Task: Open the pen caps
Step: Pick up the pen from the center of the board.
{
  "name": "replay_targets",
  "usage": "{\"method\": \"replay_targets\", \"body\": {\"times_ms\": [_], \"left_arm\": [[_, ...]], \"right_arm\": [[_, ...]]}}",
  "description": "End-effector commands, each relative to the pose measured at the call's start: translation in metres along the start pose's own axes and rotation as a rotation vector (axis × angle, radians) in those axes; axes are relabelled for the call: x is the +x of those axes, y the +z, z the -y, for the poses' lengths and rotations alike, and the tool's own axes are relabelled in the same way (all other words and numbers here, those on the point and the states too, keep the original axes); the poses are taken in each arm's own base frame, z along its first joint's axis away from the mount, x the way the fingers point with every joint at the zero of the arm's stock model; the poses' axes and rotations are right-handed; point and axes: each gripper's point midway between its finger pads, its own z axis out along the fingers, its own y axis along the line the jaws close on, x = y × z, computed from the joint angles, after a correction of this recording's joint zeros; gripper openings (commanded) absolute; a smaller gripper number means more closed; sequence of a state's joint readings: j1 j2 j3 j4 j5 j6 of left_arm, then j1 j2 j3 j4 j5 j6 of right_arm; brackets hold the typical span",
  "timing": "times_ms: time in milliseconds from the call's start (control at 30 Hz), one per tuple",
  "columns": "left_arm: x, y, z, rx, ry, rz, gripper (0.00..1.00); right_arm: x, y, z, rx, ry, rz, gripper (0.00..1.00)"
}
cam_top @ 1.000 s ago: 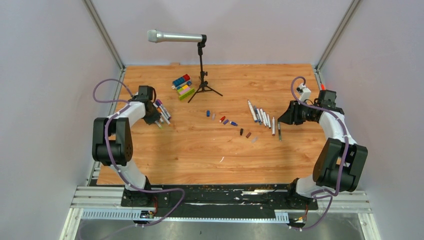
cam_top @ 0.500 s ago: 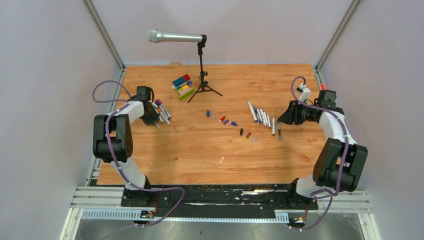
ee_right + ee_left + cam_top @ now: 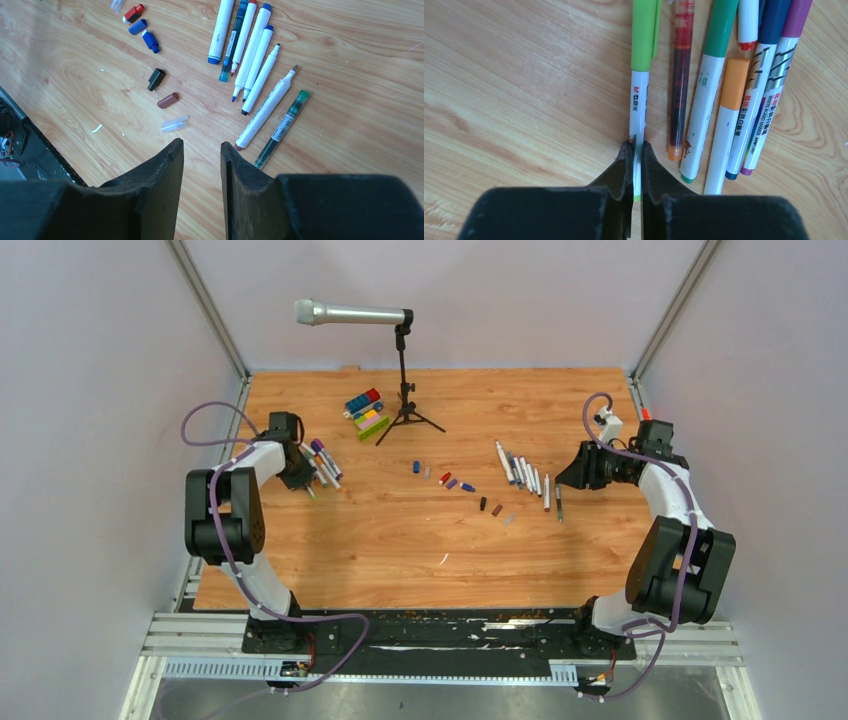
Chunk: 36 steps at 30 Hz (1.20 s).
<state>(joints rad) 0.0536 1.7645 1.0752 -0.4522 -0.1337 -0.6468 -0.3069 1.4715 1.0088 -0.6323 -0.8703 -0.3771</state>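
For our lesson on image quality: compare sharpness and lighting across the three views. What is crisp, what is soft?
Top external: even light, faint shadows, pens too small for detail. Left wrist: print on the green-capped pen crisp, left gripper dark and soft. Right wrist: uncapped pens sharp, right gripper dark, soft.

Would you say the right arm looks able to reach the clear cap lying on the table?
Probably yes: the clear cap lies just ahead of the right gripper, whose jaws stand open and empty, with nothing in the way.
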Motion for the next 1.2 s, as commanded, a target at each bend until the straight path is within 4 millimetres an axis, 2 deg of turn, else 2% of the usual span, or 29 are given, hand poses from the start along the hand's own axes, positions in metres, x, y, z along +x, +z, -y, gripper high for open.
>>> {"method": "replay_targets", "body": {"times_ms": [0,100,233,333,433,600,733,833,967,1067,1167], "left_arm": [[0.008,0.0,-0.02,-0.051,0.008,-0.033,0.0],[0.0,-0.013,-0.022,-0.042,0.009,0.01,0.0],[-0.006,-0.042,-0.024,-0.004,0.013,0.088,0.0],[0.002,-0.061,-0.025,0.063,0.013,0.127,0.0],[0.016,-0.079,-0.014,0.201,0.019,0.155,0.0],[0.047,-0.124,0.039,0.684,0.048,0.2,0.0],[0.067,-0.177,0.075,1.024,0.081,0.253,0.0],[0.084,-0.227,0.099,1.234,0.14,0.334,0.0],[0.11,-0.273,0.122,1.404,0.199,0.405,0.0],[0.133,-0.302,0.14,1.51,0.234,0.412,0.0],[0.151,-0.325,0.162,1.578,0.272,0.411,0.0]], "right_arm": [[-0.013,-0.008,-0.007,-0.015,-0.061,0.047,0.34],[-0.013,-0.009,-0.007,-0.016,-0.062,0.05,0.34],[-0.013,-0.009,-0.011,-0.03,-0.064,0.057,0.34],[-0.015,-0.01,-0.015,-0.048,-0.069,0.065,0.34],[-0.015,-0.01,-0.02,-0.072,-0.077,0.073,0.34],[-0.014,-0.01,-0.036,-0.162,-0.093,0.099,0.34],[-0.014,-0.012,-0.062,-0.282,-0.134,0.137,0.34],[-0.011,-0.014,-0.089,-0.388,-0.182,0.171,0.35],[-0.003,-0.019,-0.129,-0.533,-0.278,0.226,0.37],[0.008,-0.028,-0.161,-0.651,-0.367,0.27,0.47],[0.016,-0.032,-0.182,-0.696,-0.406,0.272,0.57]]}}
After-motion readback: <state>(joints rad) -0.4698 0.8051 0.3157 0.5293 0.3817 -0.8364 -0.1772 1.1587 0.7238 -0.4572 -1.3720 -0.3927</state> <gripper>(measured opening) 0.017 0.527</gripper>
